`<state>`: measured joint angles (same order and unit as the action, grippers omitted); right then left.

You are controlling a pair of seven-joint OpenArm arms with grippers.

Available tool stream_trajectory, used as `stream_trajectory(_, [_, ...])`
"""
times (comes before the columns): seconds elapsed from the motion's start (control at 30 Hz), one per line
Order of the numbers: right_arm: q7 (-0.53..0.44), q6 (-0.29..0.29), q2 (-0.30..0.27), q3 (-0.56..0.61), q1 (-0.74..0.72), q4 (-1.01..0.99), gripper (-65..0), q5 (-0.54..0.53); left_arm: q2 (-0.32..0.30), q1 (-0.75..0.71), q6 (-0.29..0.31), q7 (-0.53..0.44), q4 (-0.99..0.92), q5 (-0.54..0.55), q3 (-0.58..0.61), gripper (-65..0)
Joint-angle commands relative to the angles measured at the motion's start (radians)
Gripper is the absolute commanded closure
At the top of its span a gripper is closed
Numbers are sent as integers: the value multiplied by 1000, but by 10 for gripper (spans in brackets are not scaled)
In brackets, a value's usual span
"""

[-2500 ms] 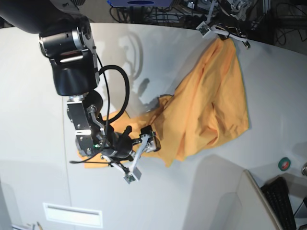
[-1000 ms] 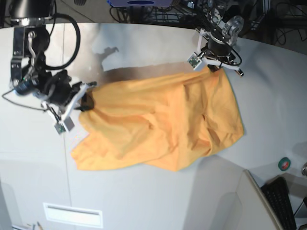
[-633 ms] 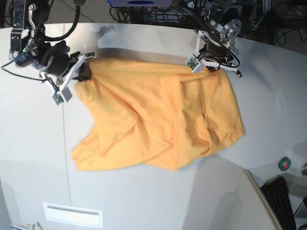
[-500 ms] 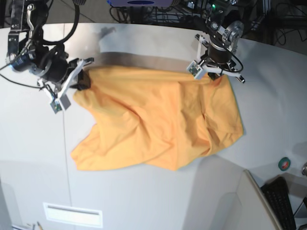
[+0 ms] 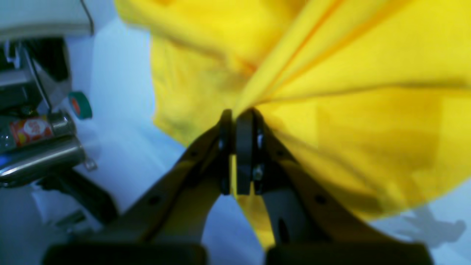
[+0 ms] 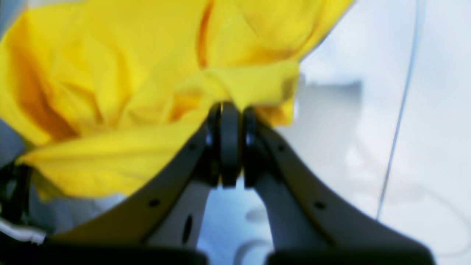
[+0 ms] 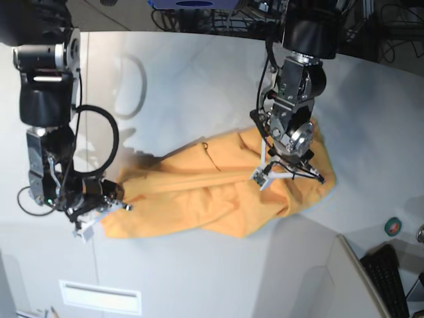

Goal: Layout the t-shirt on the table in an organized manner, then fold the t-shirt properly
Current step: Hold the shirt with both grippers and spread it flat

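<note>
The orange-yellow t-shirt (image 7: 218, 192) lies bunched in a long band across the middle of the table (image 7: 199, 73), with a thin dark mark near its upper edge. My left gripper (image 7: 286, 169), on the right of the base view, is shut on the t-shirt's right part. The left wrist view shows fabric (image 5: 331, 73) fanning out from the shut left gripper (image 5: 235, 115). My right gripper (image 7: 110, 203), on the left of the base view, is shut on the t-shirt's left end. In the right wrist view a fold of cloth (image 6: 147, 84) sits pinched in the right gripper (image 6: 228, 109).
A green tape roll (image 7: 392, 226) and a black keyboard (image 7: 391, 278) lie at the lower right. A thin dark seam (image 7: 89, 132) runs down the table's left side. A white plate (image 7: 99, 297) sits near the front edge. A can (image 5: 33, 129) shows beside the green roll (image 5: 79, 105).
Both arms have carried the t-shirt from the table's far side toward the middle. The cloth, stretched wide before, now lies lower and more bunched. The left grip stayed shut; the right one has closed.
</note>
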<state>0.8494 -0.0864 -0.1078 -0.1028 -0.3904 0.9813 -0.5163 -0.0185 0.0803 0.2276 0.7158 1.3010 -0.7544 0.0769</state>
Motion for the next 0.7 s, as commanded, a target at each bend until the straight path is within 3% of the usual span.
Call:
stream_trajectory(0.0, [-15, 4, -19, -7, -32, 32, 0, 5, -8, 20, -29, 18, 25, -34, -9, 0])
stream_trajectory(0.13, [57, 0, -43, -13, 84, 284, 0, 3, -8, -50, -29, 15, 171, -34, 1, 0])
stream_trajectory(0.37, [54, -5, -105, -18, 485, 782, 0, -2, -10, -304, -29, 1, 434, -35, 7, 0])
stream_trajectory(0.6, [52, -6, -69, -94, 652, 773, 0, -2, -5, -466, -33, -65, 443, -32, 5, 0])
stream_trajectory(0.63, [52, -6, -69, -94, 655, 773, 0, -2, -5, -477, -33, -65, 443, -32, 5, -41])
stream_trajectory(0.67, [52, -6, -69, -96, 660, 773, 0, -2, -7, -486, -33, -65, 441, -32, 7, -137])
